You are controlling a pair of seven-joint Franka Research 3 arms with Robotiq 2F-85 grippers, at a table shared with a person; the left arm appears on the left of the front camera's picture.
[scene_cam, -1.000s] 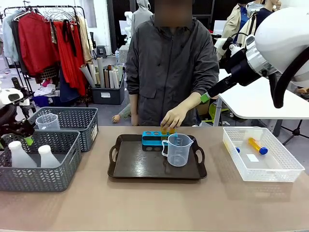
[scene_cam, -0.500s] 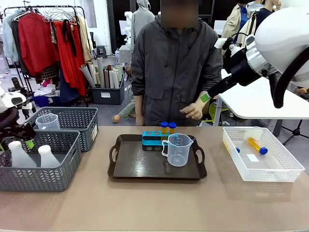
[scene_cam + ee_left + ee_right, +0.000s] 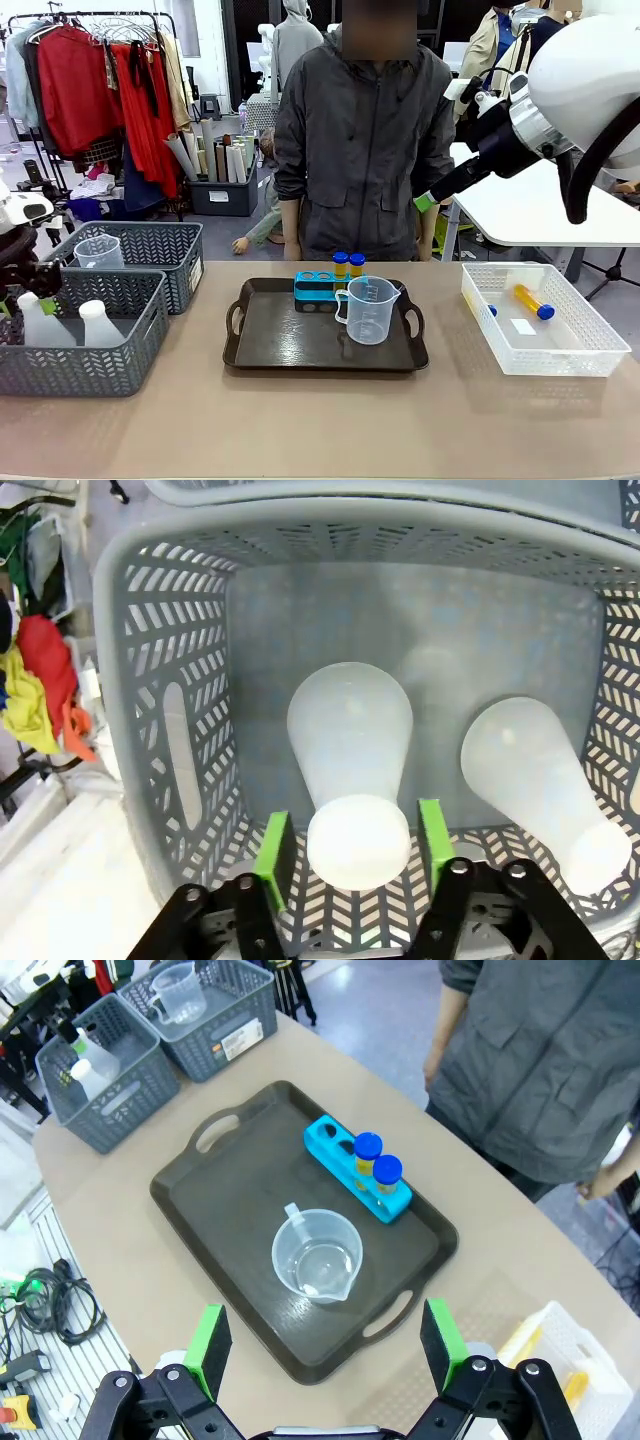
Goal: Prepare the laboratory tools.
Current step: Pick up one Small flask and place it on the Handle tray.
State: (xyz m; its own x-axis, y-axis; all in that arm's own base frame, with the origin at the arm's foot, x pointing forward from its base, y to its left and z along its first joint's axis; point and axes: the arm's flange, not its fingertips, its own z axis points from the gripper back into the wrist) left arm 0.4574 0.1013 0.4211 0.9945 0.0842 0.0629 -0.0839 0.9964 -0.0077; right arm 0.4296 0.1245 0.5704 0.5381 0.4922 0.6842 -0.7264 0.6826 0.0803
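At the far left, the left gripper (image 3: 350, 845) hangs inside the near grey mesh basket (image 3: 160, 730). Its claw is open, its pads flanking the top of 1 translucent white conical flask (image 3: 350, 730) with a slim gap on each side. A 2nd flask (image 3: 530, 770) stands beside it. The right gripper (image 3: 325, 1345) hovers high on the right, claw wide and holding nothing.

In the middle, the dark tray (image 3: 290, 345) carries the blue tube rack (image 3: 315, 285) with 2 blue-capped tubes (image 3: 348, 264) upright in it. The clear beaker (image 3: 370, 312) stands just in front of the rack. Another tube (image 3: 533, 301) lies in the white basket (image 3: 590, 360) on the right.
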